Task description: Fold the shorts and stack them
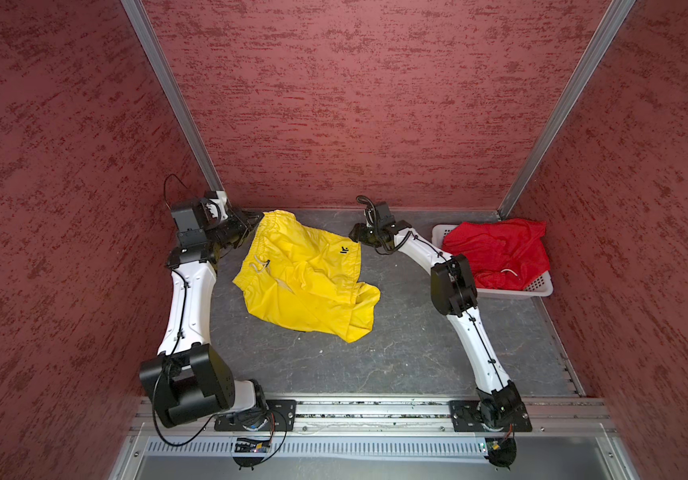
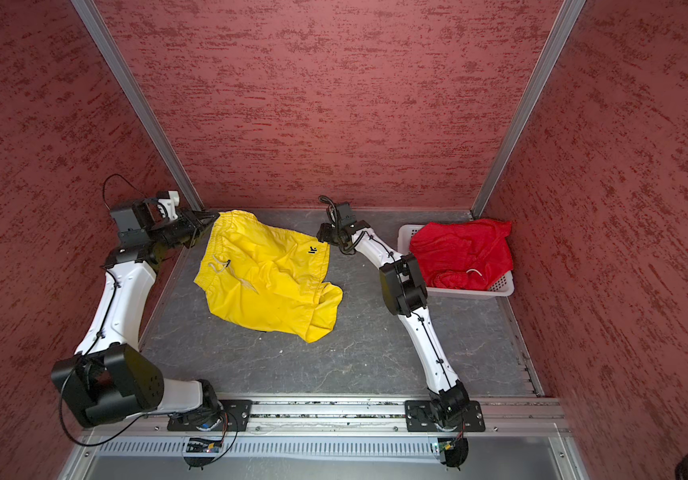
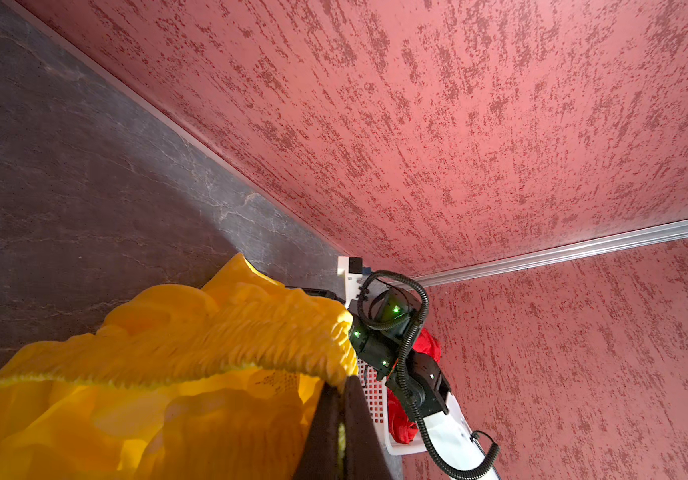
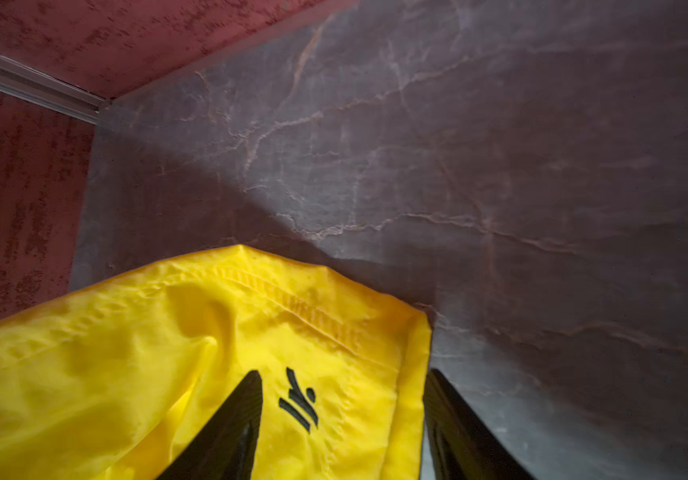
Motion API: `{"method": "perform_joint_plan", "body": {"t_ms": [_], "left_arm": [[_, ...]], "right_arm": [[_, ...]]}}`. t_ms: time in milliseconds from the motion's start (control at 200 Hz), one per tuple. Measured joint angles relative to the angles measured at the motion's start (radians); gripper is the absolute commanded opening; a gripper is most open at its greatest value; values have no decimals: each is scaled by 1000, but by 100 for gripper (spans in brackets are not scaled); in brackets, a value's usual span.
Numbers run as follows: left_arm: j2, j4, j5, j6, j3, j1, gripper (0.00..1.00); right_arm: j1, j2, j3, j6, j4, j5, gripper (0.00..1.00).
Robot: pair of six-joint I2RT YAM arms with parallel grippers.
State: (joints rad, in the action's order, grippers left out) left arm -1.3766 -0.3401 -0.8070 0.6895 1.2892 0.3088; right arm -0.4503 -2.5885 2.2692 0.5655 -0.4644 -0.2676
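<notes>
Pinching the yellow waistband, other jaws spread at the leg hem

The yellow shorts (image 1: 309, 282) (image 2: 267, 278) lie crumpled and unfolded on the grey table (image 1: 396, 345), towards its far edge and between the two arms. Their gathered waistband faces the left arm and their legs trail towards the right and the near side. A pale drawstring (image 1: 261, 266) lies on the cloth just inside the waistband.

The left gripper (image 1: 257, 218) (image 2: 209, 216) sits at the far corner of the waistband. In the left wrist view its fingers (image 3: 340, 390) are pressed together with a thin fold of yellow cloth (image 3: 167, 374) caught between them, so it is clamped on the shorts.

The right gripper (image 1: 354, 237) (image 2: 320, 235) stands at the far right corner of the same garment, beside the small black mark (image 1: 344, 249) (image 4: 298, 401). In the right wrist view its jaws (image 4: 344, 374) are spread apart: one finger is over the yellow cloth (image 4: 126, 353) next to the mark, the other over bare table just past the hem. Whether either finger touches the cloth cannot be told.

The red shorts (image 1: 496, 249) (image 2: 458, 249) are heaped in the white basket (image 1: 516, 293) (image 2: 475, 293) at the far right corner, well apart from both grippers and spilling over its rim.
</notes>
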Motion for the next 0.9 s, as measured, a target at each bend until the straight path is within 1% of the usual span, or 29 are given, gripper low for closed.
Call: {"method": "perform_joint_plan", "body": {"t_ms": [55,165,205,281,341,361,431,461,566,701,801,897], "left_arm": [[-2,0,0,0,0,0,0],[-7,-1,0,0,0,0,0],[-10,-1,0,0,0,0,0],[-13,-1,0,0,0,0,0],[-13,-1,0,0,0,0,0],[-13,-1,0,0,0,0,0],[-13,-1,0,0,0,0,0],[-13,-1,0,0,-1,0,0],[-13,-1,0,0,-1,0,0],[-11,-19,3,-3,6,1,0],[9,-45,14,-6,19,4,0],[54,-55,29,-6,21,13,0]], "right_arm": [[0,-19,0,10,-3,-4,63],[0,-27,6,32,10,-19,60],[0,-28,6,40,16,-22,58],[0,-30,0,61,38,-28,49],[0,-30,-6,79,65,-40,39],[0,-30,-7,87,74,-44,33],[0,-30,-8,106,105,-61,8],[0,-30,-8,108,117,-66,0],[0,-24,-29,119,163,-77,0],[9,50,-131,108,167,-76,0],[30,189,-248,98,162,-68,0],[75,399,-383,93,175,-56,0]]}}
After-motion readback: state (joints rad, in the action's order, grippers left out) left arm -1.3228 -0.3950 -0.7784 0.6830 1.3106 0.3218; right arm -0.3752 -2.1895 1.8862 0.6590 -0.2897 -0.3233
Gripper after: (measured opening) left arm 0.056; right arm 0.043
